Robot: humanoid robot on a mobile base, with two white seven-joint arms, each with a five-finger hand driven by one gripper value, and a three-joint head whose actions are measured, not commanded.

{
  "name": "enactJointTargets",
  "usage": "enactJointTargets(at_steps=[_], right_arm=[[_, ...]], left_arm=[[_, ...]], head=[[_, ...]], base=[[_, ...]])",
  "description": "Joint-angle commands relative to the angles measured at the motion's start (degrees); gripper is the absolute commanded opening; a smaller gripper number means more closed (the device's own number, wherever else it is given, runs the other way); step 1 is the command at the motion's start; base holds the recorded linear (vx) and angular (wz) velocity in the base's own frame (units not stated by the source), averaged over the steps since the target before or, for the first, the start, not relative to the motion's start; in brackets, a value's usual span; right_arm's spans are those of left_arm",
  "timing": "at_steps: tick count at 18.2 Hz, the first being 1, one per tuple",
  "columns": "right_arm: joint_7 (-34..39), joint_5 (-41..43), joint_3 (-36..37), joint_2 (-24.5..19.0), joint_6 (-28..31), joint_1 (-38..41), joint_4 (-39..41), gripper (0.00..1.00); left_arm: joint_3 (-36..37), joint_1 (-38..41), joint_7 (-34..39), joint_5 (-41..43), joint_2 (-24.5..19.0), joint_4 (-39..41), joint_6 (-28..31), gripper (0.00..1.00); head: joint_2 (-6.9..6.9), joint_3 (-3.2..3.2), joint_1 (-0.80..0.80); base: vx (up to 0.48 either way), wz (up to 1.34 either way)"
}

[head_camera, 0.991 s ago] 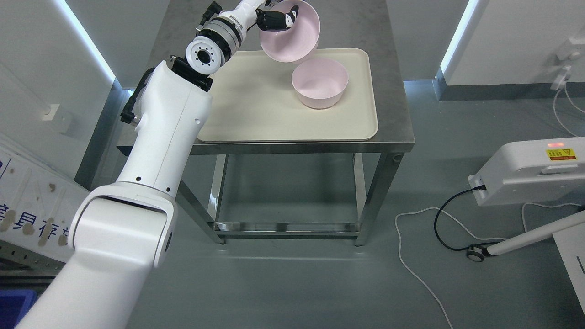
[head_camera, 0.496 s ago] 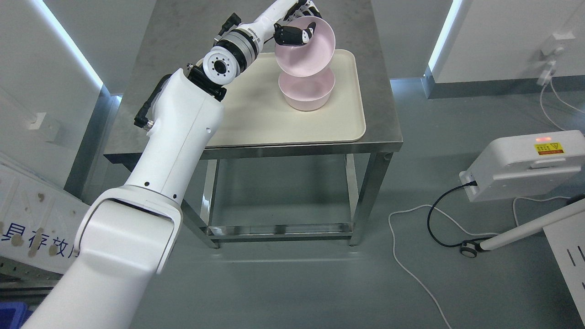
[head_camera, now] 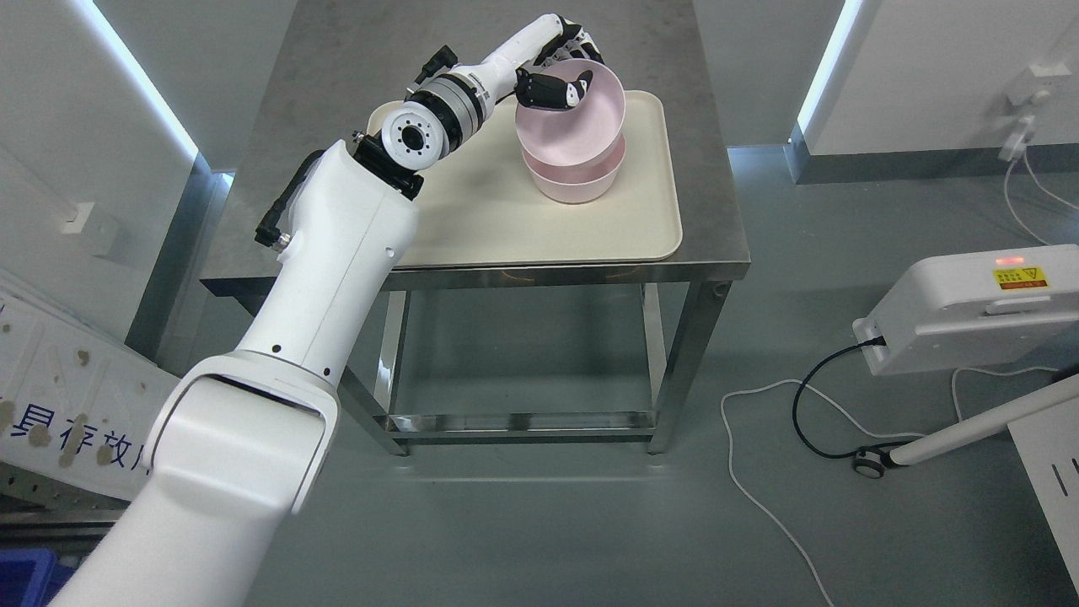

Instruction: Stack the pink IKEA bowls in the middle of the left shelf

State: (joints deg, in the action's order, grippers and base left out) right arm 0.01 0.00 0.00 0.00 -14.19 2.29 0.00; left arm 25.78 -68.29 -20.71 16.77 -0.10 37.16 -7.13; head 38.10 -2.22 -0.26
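A grey-green floor [head_camera: 539, 523] fills the lower frame, glossy enough to catch soft reflections. At upper centre stands a stainless steel table, its mottled grey tabletop [head_camera: 354, 76] carried on shiny legs [head_camera: 674, 362] joined by a low crossbar [head_camera: 523, 421]. White wall panels [head_camera: 50, 110] rise at the upper left and upper right, each edged by a glowing light strip [head_camera: 139, 80]. At right sits a white device [head_camera: 969, 308] with a yellow warning label and a red light; black and white cables [head_camera: 759, 472] loop over the floor beside it. A white panel with blue characters [head_camera: 59, 413] leans at lower left.
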Motion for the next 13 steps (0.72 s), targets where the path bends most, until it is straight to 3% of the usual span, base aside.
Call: enactJointTargets(at_steps=[1,9,10,12,13], right_arm=[[0.0,0.1,0.3,1.0,0.0,0.0,1.0,1.0],[0.0,0.1,0.3,1.0,0.0,0.0,1.0,1.0],[0.0,0.1,0.3,1.0,0.0,0.0,1.0,1.0],[0.0,0.1,0.3,1.0,0.0,0.0,1.0,1.0],[0.0,0.1,0.3,1.0,0.0,0.0,1.0,1.0]], left_arm=[[-0.1,0.3,-0.8,0.2,-0.9,0.2,-0.3,0.02],[0.1,0.3,-1.0,0.2,-0.9,0.1,1.0,0.08],[0.0,0.3,-1.0,0.2,-0.9,0.1,1.0,0.12],[-0.3,0.3,-1.0,0.2,-0.9,0.1,1.0,0.39],[-0.7,0.3,-1.0,-0.1,-0.9,0.2,0.9,0.41]], head=[[0.0,0.0,0.0],[0.0,0.0,0.0],[0.0,0.0,0.0],[0.0,0.0,0.0],[0.0,0.0,0.0]], base=[[0.0,0.0],[0.0,0.0],[0.0,0.0],[0.0,0.0],[0.0,0.0]])
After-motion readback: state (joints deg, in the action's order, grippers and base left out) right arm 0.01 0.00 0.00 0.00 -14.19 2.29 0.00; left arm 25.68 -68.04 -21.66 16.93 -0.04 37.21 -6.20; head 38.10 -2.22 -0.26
